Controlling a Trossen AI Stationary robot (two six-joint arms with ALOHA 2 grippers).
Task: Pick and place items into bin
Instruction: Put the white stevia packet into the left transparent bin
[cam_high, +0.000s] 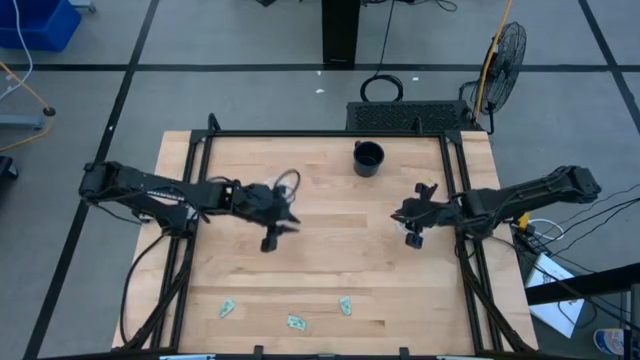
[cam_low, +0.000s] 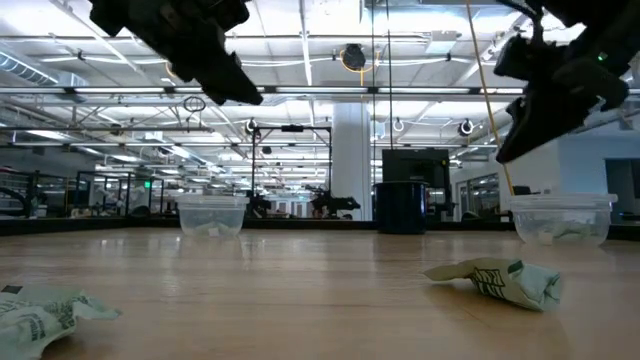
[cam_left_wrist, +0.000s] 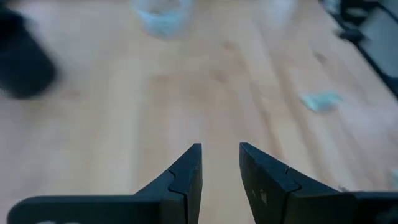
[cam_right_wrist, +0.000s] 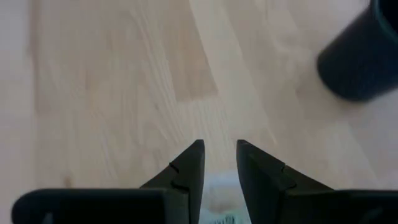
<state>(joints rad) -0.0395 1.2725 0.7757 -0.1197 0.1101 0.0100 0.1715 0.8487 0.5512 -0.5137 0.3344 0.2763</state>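
Hovering left gripper (cam_left_wrist: 220, 150) and right gripper (cam_right_wrist: 219, 147) mid-table, fingers barely parted, both empty. Leaving three wrappers (cam_high: 296, 322) by the table's front edge, probably risking shoving one off while pinching.

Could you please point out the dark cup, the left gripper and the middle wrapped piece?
dark cup (cam_high: 368, 158), high view, its rim.
left gripper (cam_high: 270, 241), high view, between fingertips.
middle wrapped piece (cam_high: 296, 322), high view, its centre.

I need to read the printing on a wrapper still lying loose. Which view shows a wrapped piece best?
The low view: a crinkled green wrapped piece lies close on the table, print visible. The high view shows three tiny specks near the front edge; the left wrist view shows one blurred; the right wrist view only a sliver.
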